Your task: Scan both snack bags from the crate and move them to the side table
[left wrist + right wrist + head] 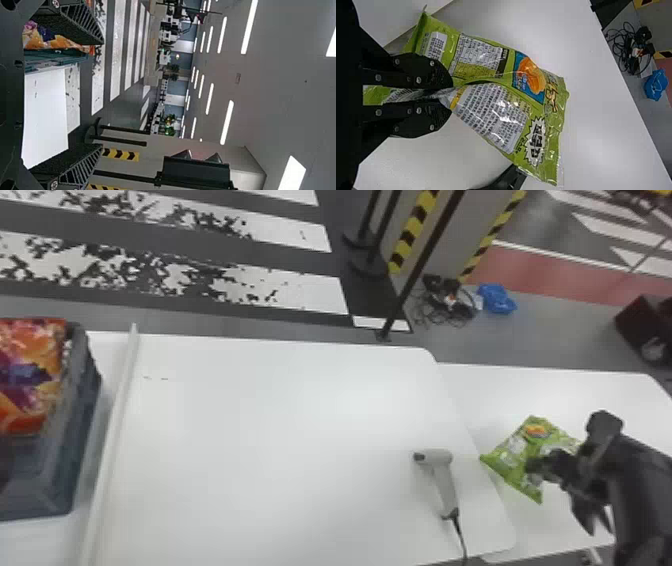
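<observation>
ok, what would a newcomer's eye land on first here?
Probably the lime-green snack bag, pinched in the right hand over the side table. Next, the orange-and-purple snack bag in the crate at the head view's left edge, then the pale scanner near the white table's right edge.

From the head, I'm looking forward and down over the white table (pixel 275 430); my left wrist is facing far outward, sharing the crate (pixel 35 495); my right is closely viewing the head-shared green snack bag (pixel 502 95).
</observation>
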`<state>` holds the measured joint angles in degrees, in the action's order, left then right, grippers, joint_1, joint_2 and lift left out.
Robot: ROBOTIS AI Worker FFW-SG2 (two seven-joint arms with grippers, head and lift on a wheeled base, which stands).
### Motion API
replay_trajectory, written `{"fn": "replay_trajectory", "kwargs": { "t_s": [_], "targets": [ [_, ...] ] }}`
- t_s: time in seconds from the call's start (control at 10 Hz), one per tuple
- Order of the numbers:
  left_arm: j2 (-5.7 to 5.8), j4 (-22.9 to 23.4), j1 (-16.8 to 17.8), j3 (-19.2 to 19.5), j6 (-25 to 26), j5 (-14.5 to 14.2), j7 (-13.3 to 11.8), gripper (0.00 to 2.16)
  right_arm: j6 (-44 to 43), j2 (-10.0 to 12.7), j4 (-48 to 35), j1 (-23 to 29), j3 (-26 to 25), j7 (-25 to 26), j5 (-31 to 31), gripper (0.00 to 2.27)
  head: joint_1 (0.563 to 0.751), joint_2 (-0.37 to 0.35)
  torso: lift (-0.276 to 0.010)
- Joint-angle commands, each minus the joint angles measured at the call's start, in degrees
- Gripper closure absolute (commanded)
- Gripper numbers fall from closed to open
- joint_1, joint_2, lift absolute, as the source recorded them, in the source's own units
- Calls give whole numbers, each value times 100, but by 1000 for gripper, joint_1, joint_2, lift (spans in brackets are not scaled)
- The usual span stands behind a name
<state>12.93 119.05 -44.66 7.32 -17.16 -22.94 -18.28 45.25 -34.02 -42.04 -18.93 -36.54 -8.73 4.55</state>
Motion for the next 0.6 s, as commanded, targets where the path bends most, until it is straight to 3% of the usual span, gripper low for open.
{"fn": "replay_trajectory", "kwargs": {
  "t_s": [0.0, 0.1, 0.3, 0.5],
  "targets": [
    [-10, 4, 45, -11, 7, 0, 0, 76, -327, 54, -6, 91, 68, 117, 72, -2, 695, -350, -29],
    [-27, 13, 72, -37, 42, 17, 0, 76, -872, 80, -24, 223, 323, 434, 301, 26, 695, -350, -29],
    [-54, 30, 98, -81, 78, 70, 44, 76, -942, 141, -366, 566, 446, 566, 863, 49, 695, -350, -29],
    [-62, 30, 125, -90, 148, 88, 79, 76, -732, 572, -1606, 1339, 314, 671, 1136, 49, 695, -350, -29]
  ]
}}
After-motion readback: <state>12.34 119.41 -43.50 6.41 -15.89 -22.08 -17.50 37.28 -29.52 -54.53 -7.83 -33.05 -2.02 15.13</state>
